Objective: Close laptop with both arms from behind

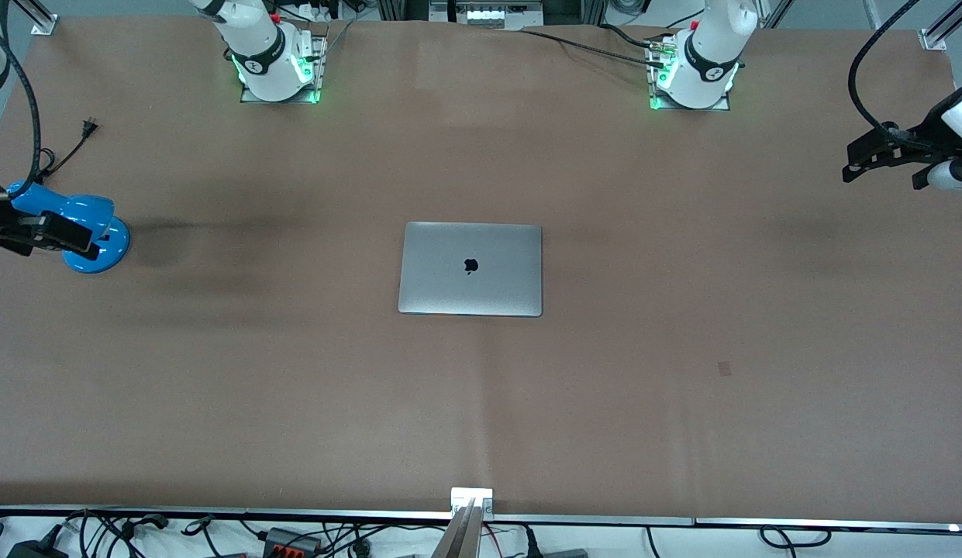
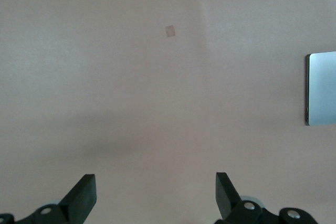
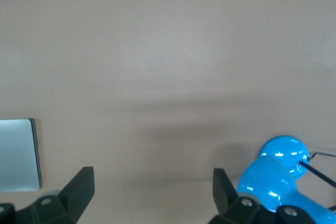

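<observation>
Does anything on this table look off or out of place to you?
Nothing damaged, spilled or askew. The laptop lies shut and square mid-table. A blue desk lamp sits folded at the right arm's end, its plug loose on the table.

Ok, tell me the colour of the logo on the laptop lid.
Black, on the silver-grey laptop lid; clearest in the front view.

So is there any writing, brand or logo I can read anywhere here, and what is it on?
No words or numbers can be read anywhere.
Laptop lid: a black apple logo, a sign only, no lettering.
Right arm's base and left arm's base: each has a small mark on its black band, too small to read.
Lamp: no text to be seen.
Table: a small plain patch, nothing legible on it.
</observation>
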Tool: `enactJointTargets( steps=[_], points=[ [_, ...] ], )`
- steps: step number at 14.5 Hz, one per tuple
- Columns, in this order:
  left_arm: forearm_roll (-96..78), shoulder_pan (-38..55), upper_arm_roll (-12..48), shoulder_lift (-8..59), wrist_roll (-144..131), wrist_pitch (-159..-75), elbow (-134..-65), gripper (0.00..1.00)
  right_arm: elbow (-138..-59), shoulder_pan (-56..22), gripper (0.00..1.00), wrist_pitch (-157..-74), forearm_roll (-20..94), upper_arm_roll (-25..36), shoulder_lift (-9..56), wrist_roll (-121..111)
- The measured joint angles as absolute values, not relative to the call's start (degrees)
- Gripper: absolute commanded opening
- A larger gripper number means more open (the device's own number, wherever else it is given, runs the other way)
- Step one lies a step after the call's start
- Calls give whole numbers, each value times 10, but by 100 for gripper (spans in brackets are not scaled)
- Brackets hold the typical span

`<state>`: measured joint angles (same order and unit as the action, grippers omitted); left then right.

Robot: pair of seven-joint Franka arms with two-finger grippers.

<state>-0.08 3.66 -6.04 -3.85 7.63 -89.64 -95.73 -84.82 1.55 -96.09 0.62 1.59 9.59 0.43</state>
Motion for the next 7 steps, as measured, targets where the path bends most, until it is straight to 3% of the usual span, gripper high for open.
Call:
enactJointTargets(
  steps=[4, 7],
  points=[
    [0, 37, -60, -39, 74, -896, -957, 100, -953, 15, 100, -979, -13, 12, 14, 3],
    [3, 37, -60, -39, 74, -896, -957, 100, -989, 15, 100, -983, -14, 10, -18, 3]
  ],
)
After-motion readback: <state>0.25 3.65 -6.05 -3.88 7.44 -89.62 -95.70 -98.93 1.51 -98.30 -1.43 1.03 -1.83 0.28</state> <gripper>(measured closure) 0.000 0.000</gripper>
